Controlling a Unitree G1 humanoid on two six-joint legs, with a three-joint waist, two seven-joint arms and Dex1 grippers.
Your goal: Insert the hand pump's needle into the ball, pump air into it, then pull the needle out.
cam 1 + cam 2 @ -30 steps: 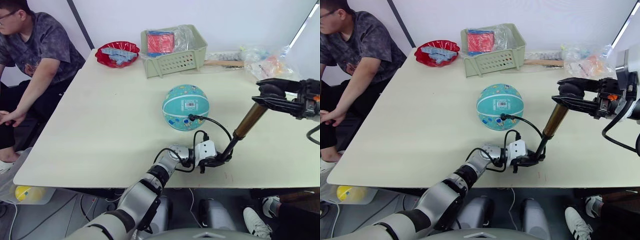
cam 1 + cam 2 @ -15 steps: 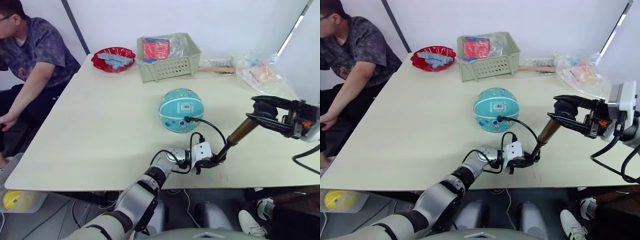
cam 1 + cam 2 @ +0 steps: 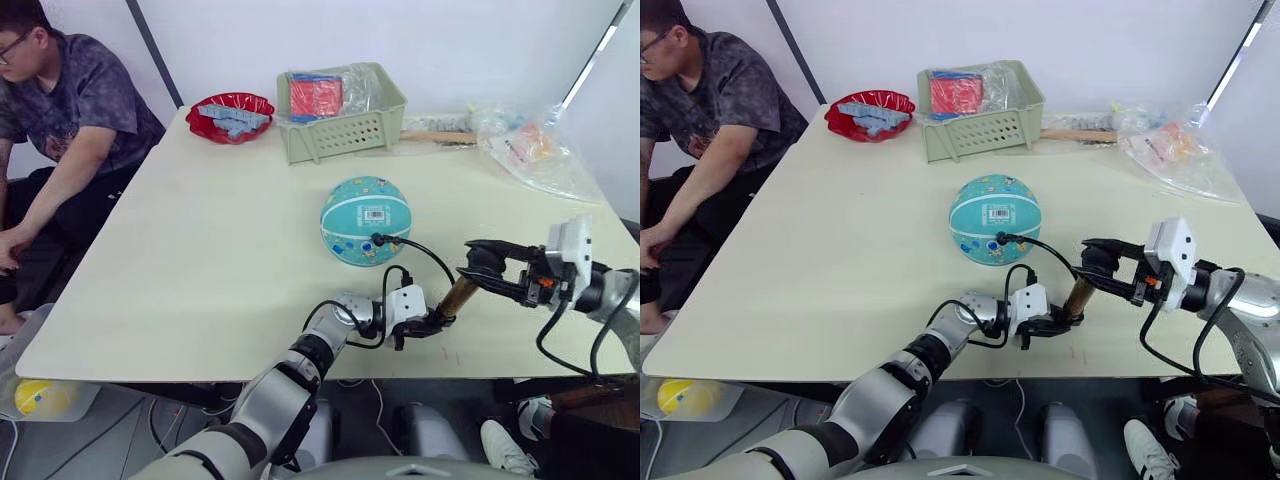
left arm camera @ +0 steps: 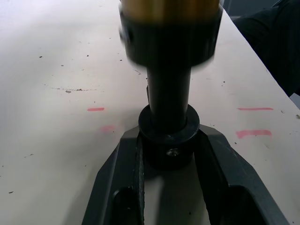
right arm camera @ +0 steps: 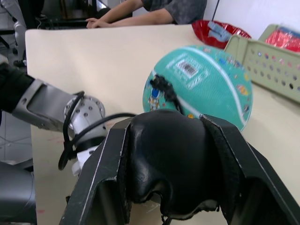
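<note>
Head views: the teal basketball-shaped ball with white seams (image 3: 367,220) rests mid-table. The thin black hose (image 3: 430,251) arcs from its near side, where the needle fitting (image 3: 378,238) meets the surface, down to the short brass-barrelled hand pump (image 3: 458,296). The pump's long axis slants from its base, clamped in the left gripper (image 3: 428,325) near the table's front edge, up and rightward to the black handle, enclosed by the right gripper (image 3: 483,270). The pumping stroke must run along this slant.

Left wrist view: both black fingers (image 4: 123,168) pinch the pump's black base collar (image 4: 168,136).

Right wrist view: the fingers (image 5: 108,173) close around the rounded black handle (image 5: 168,159); the ball lies beyond, towards the perforated green basket (image 5: 276,61)
</note>
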